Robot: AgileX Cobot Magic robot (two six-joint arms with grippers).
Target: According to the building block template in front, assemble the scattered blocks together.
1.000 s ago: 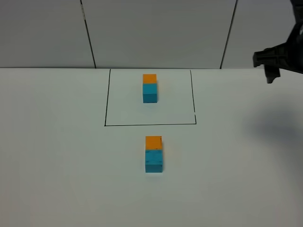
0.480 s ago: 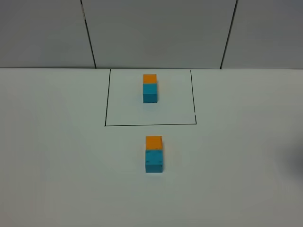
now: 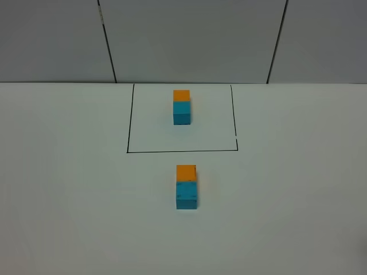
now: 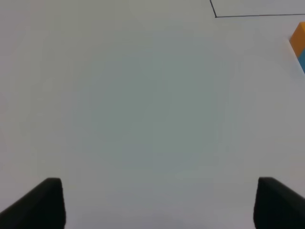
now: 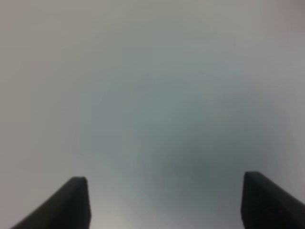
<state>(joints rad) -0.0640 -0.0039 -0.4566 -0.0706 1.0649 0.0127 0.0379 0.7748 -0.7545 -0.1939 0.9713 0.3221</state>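
Blocks [image 3: 186, 187] joined below template [image 3: 182, 106], grippers open.

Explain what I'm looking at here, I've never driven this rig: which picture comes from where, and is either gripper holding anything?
The wide picture comes from a high camera over a white table. Inside the drawn black rectangle sits the template pair, orange behind cyan. Nearer the camera, the speckled orange cube and cyan cube sit joined the same way. The other two pictures come from wrist cameras: the left gripper and right gripper show only as dark fingertips, spread wide, holding nothing.
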